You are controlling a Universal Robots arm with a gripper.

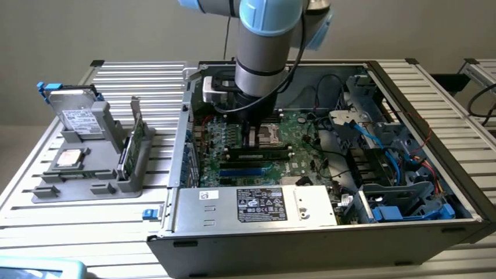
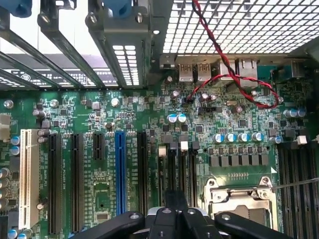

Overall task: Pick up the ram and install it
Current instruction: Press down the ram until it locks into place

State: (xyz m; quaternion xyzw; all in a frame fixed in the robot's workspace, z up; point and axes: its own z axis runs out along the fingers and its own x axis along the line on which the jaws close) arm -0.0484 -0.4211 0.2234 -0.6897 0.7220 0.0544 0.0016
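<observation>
pincer (image 2: 175,211) shut | over motherboard (image 2: 99,149) (possibly gripping ram (image 2: 175,172))

The arm (image 1: 262,46) was a thick round tube of brushed silver-grey metal, capped above by a pale blue joint cover with a second blue cover beside it. A thin black cable ran down along the tube and looped by its lower end. Below the tube sat a darker wrist block with a white part. The tool (image 2: 175,219) was matte black, with rounded linkage arms pinned by small silver screws.
</observation>
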